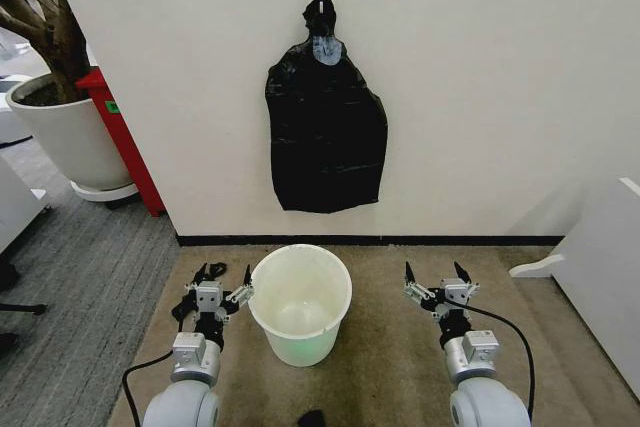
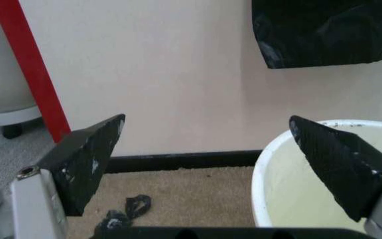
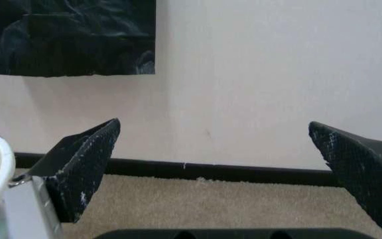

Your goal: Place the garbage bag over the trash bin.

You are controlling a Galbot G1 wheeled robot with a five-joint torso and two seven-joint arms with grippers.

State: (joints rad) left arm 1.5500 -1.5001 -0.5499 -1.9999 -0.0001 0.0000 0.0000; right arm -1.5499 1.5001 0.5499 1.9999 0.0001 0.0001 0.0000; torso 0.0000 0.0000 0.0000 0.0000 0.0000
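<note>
One garbage bag (image 1: 326, 132) hangs on far wall; one trash bin (image 1: 299, 303) between left gripper (image 1: 225, 277) and right gripper (image 1: 437, 279), both spread wide, empty.

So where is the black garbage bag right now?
In the head view, the garbage bag hangs from a hook on the wall, straight above and behind the trash bin, which stands on the floor between the two open tools.
</note>
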